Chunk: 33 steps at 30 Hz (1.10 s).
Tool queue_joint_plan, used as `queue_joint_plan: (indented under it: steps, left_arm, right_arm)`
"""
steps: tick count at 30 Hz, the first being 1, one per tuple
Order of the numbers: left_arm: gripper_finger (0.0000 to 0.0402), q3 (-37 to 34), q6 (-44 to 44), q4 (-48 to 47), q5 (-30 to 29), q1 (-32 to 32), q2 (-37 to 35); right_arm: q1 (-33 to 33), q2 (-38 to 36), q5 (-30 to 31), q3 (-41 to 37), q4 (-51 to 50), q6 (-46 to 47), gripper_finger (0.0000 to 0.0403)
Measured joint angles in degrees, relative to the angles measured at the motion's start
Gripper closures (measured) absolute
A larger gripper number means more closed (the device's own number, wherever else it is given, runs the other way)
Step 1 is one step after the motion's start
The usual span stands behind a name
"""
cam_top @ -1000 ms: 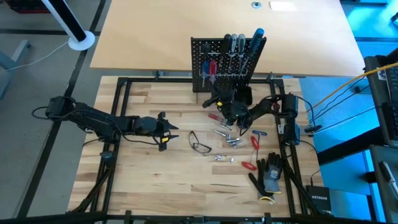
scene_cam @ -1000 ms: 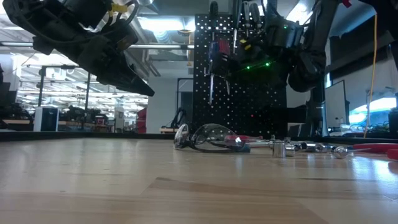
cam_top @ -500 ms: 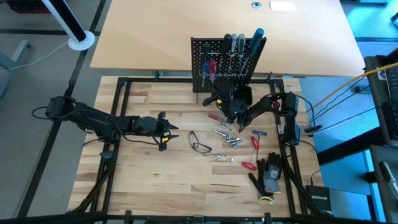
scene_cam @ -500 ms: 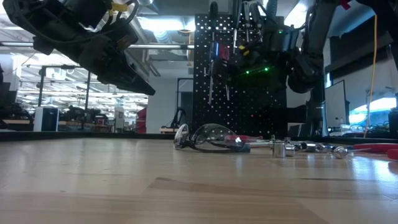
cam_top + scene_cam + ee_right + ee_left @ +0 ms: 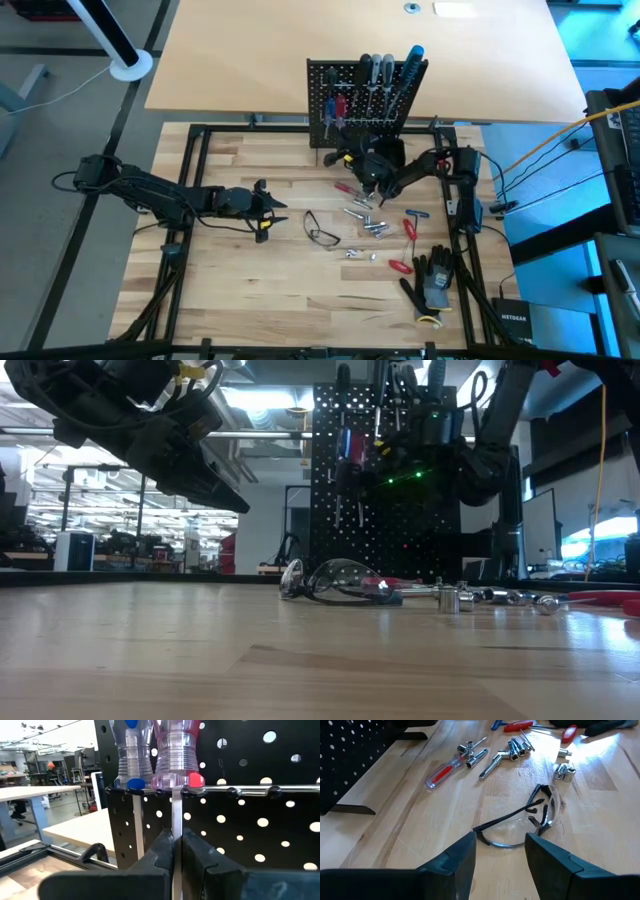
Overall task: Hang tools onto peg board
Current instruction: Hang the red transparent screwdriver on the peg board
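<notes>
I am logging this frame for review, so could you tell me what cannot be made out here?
- Right wrist view: the red screwdriver handle top is cut off by the picture's edge; its tip is hidden below the right tool.
- High view: the right arm hides that grip.
- Low view: the peg board is too dark to count its tools.

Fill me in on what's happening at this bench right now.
The right gripper is up against the peg board, shut on the metal shaft of a red-handled screwdriver seated in the board's rack beside a blue-handled one. The left gripper hovers part open to the left of the safety glasses on the table. More tools and black gloves lie loose on the wood.
</notes>
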Motion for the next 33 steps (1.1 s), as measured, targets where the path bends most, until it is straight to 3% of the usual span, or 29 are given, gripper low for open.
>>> queue_joint_plan:
  steps: [10,22,33]
  left_arm:
    - [0.0242,0.0,-0.2,-0.1,0.0,0.0,0.0]
    - [0.0242,0.0,-0.2,0.0,0.0,0.0,0.0]
    - [0.0242,0.0,-1.2,-1.1,0.5,-0.4,0.0]
  right_arm:
    - [-0.6,0.0,5.4,0.8,-2.3,-0.7,0.0364]
    - [-0.2,0.1,4.4,0.6,-2.6,-0.1,0.0361]
    - [2.8,-1.3,9.5,0.6,0.0,-9.8,0.0358]
